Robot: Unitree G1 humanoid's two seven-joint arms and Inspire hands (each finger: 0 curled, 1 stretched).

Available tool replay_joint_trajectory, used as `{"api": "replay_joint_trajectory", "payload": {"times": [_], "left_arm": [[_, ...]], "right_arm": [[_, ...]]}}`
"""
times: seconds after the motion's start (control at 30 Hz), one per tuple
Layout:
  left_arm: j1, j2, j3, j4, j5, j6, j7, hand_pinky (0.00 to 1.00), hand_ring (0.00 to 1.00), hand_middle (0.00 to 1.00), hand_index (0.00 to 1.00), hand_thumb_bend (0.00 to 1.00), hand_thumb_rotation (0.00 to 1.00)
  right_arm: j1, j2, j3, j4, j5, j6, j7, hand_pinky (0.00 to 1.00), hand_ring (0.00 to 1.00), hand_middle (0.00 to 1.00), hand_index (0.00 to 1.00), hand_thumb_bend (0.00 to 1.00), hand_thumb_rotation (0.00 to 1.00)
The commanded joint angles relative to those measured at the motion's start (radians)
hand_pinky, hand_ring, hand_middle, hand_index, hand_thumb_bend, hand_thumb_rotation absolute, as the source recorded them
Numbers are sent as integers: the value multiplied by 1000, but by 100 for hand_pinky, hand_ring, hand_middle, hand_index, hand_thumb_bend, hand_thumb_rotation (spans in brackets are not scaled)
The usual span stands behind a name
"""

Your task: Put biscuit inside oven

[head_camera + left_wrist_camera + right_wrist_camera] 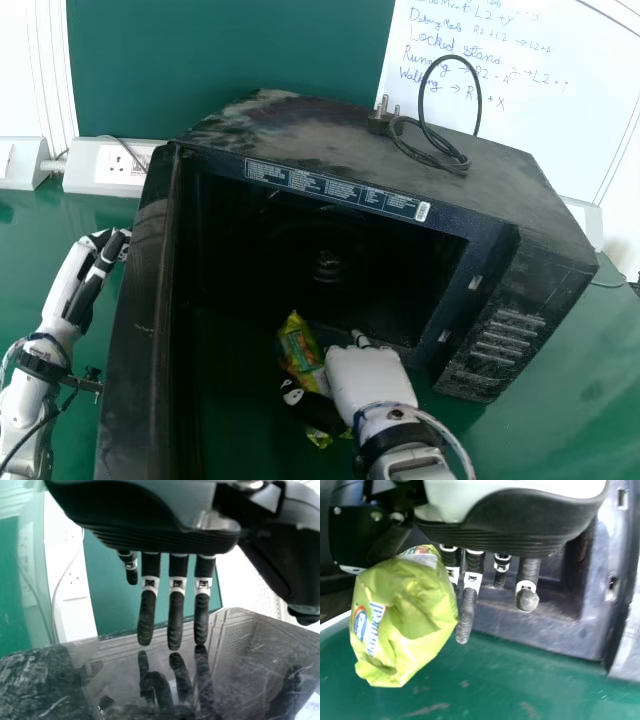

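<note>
Head view: the microwave oven [540, 225] stands on the green table [520, 440], its door [135, 340] swung open at the view's left. A small round fitting [327, 266] is visible in the dark cavity [380, 270]; a power cord [425, 115] with its plug rests on the oven's top. The biscuit packet [300, 345] is at the open front, by the cavity's lower edge; how far its upper end passes that edge cannot be determined. The right hand [370, 385] comes in from the bottom edge, back of the hand upward, directed at the opening, with the packet at its thumb side. The left hand [80, 290] is at the outer side of the door, near its upper corner. Left wrist view: the left hand [150, 530] has its fingers straight and spread slightly, holding nothing, pointed at the glossy door panel, which reflects them; contact cannot be confirmed. Right wrist view: the right hand [515, 520] is partly closed, gripping the crumpled green packet between thumb and fingers. The packet is in front of the oven's frame, above the table, close to the front edge of the oven.
</note>
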Motion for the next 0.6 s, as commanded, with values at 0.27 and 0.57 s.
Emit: {"api": "replay_joint_trajectory", "payload": {"times": [0.27,0.57], "left_arm": [[9,2,-2,6,4,-10,2,30,36,45,48,51,5],[13,1,-3,3,13,-10,10,30,35,45,48,51,5]], "right_arm": [[-91,-12,-81,-11,27,-9,28,8,17,47,50,53,0],[-156,-39,-126,22,72,-11,6,7,15,47,49,53,0]]}}
